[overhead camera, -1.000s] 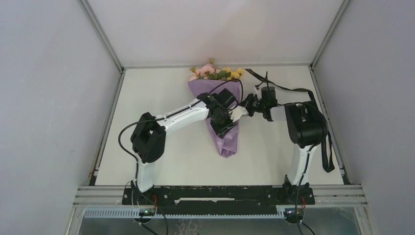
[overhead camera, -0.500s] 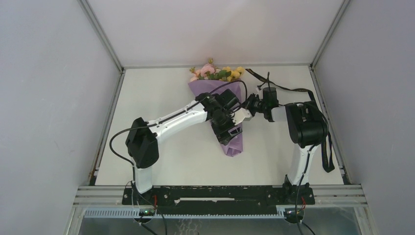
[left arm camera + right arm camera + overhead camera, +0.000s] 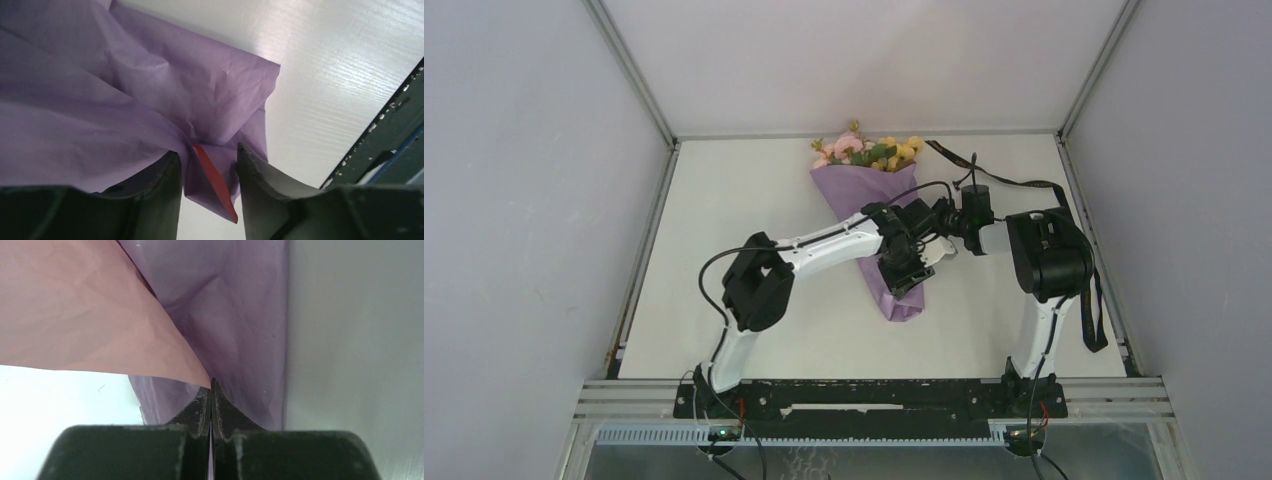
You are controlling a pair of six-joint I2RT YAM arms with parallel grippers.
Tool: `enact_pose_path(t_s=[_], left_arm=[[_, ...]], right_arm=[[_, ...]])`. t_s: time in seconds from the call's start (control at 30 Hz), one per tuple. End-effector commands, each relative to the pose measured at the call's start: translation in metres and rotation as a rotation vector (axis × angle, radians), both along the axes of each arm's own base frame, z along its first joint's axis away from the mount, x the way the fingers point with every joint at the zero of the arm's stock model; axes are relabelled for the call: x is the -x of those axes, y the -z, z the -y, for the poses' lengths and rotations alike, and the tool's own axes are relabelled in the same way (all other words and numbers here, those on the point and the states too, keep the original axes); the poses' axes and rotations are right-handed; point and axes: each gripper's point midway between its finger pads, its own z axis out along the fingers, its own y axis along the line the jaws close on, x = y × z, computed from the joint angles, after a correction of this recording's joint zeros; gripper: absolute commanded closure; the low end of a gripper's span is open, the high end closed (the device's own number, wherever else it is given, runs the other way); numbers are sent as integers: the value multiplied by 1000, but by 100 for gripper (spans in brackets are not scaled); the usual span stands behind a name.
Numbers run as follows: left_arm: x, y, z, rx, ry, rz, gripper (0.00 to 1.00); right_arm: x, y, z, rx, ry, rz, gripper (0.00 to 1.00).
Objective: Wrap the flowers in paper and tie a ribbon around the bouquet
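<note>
Two end effectors are working at the narrow tail of the bouquet (image 3: 876,195).

Shut tight, the right end effector (image 3: 211,390) is pinching a pinkish-backed flap of the paper (image 3: 235,315), seemingly to stop the wrap unrolling. The left end effector (image 3: 205,167) is straddling a bunched fold with its fingers partly apart; whether it is gripping cannot be told. The bouquet is lying on the surface (image 3: 744,200) with the flowers (image 3: 864,150) pointing away from the arms. The ribbon (image 3: 944,155) is trailing off to the right, not yet tied around the cone.
</note>
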Motion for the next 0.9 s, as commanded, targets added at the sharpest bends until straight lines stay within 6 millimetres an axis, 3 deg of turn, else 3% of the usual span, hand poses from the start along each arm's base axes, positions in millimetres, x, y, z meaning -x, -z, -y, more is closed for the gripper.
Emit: enact_pose_path(t_s=[0.0, 0.1, 0.3, 0.43, 0.63, 0.87], left_arm=[[2, -14, 38, 106, 95, 42, 56], [5, 2, 38, 82, 142, 68, 62], [4, 22, 26, 16, 168, 107, 75], [0, 22, 23, 2, 168, 134, 78], [-6, 14, 25, 11, 156, 166, 81], [-11, 1, 20, 8, 139, 206, 83]], right_arm=[[-11, -30, 3, -16, 36, 108, 100], [-9, -33, 5, -8, 44, 118, 99], [0, -38, 22, 137, 75, 118, 65], [18, -36, 53, 337, 118, 80, 53], [72, -18, 78, 484, 84, -18, 49], [123, 6, 59, 342, -31, -114, 55]])
